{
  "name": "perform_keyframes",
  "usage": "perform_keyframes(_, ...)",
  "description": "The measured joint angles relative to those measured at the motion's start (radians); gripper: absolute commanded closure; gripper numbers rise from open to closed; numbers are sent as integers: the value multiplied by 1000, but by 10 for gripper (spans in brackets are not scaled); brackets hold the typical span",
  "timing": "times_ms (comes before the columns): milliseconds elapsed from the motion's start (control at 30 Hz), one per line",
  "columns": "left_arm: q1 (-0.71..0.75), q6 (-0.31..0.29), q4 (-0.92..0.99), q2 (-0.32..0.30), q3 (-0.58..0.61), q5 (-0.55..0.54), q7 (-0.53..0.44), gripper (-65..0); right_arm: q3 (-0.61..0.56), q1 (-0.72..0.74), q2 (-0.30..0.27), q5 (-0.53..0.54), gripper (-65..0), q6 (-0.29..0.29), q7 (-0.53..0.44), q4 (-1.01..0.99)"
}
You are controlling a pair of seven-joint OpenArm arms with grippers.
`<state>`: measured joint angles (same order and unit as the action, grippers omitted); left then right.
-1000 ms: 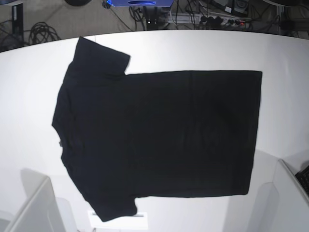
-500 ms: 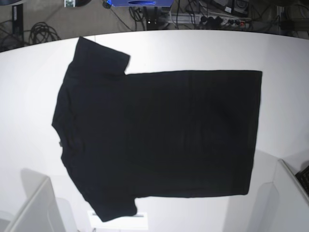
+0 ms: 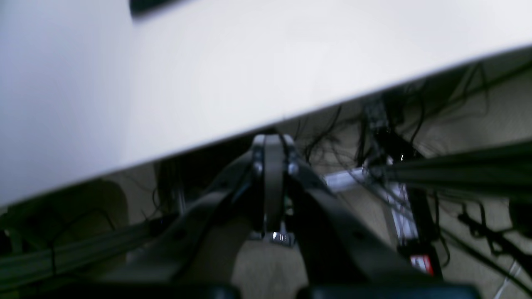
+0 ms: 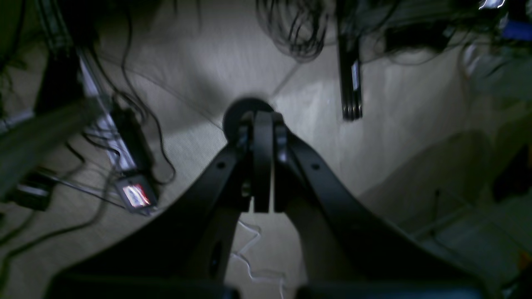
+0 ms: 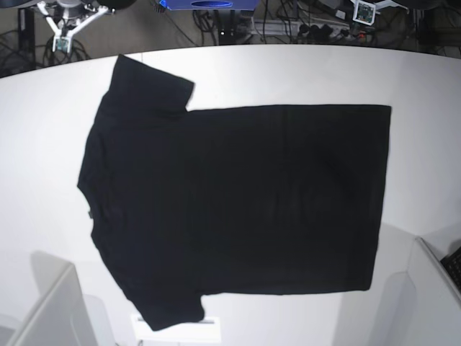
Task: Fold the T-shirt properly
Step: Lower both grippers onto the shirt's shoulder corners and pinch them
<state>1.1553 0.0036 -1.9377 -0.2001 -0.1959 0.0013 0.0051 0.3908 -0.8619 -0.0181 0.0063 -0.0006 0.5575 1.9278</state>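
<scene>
Presently the black T-shirt (image 5: 230, 209) lies spread flat on the white desk (image 5: 43, 180), plain side up, with no fold made in it; the collar end points toward the base view's left, the hem toward the right, one sleeve toward the far edge and the other toward the near edge. No print is visible on the upward face. Neither arm is over the cloth. The left claw (image 3: 272, 182) is seen in its wrist view with its fingers pressed together and nothing between them, positioned off the desk's edge above a floor strewn with cables (image 3: 415, 137). The right claw (image 4: 262, 162) is likewise pressed together and empty, hanging over bare floor and cable coils (image 4: 291, 29), with no desk in its view. In the base view only small white fittings appear at the far corners, beyond the desk; these belong to the arms. Judgement: the task stands at its opening step, the approach, with all folding outstanding. The next move calls for both claws to be brought in over the desk, spread, and lowered onto matching points along one long side of the garment, probably a sleeve or shoulder and the hem corner, so that side can be lifted and laid over evenly without dragging the rest.
</scene>
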Motion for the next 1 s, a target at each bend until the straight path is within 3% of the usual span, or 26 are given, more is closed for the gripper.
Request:
perform_keyframes(267,-83,-4,-6,1,-18,-4,11,0,0,166,25,42,0,-3,46,42)
perform_keyframes(367,-97,0,-7,3,-38,-28,19,0,3,216,51,179,0,2,48,45)
perform_keyframes(600,-134,-4,-4,-11,-132,-320,23,0,14,239,12,501,0,-7,53,48)
perform_keyframes(633,-142,-4,-2,-19,-150,-349,22,-31,14,246,2,567,0,-7,50,48)
perform_keyframes(733,-157,1,-1,-35,-184,-409,22,-140,13,247,-38,711,-213,-6,50,47)
perform_keyframes(800,-159,-6,0,-36,-205,-453,22,-239,14,246,-61,772,-288,-11,47,44)
perform_keyframes(900,-180,-26,4,-35,-220,-496,23,-421,14,249,-82,871,-311,-5,44,-1)
perform_keyframes(1000,-205,-128,12,-38,-249,-506,20,-538,14,249,-99,920,-314,-8,48,-86)
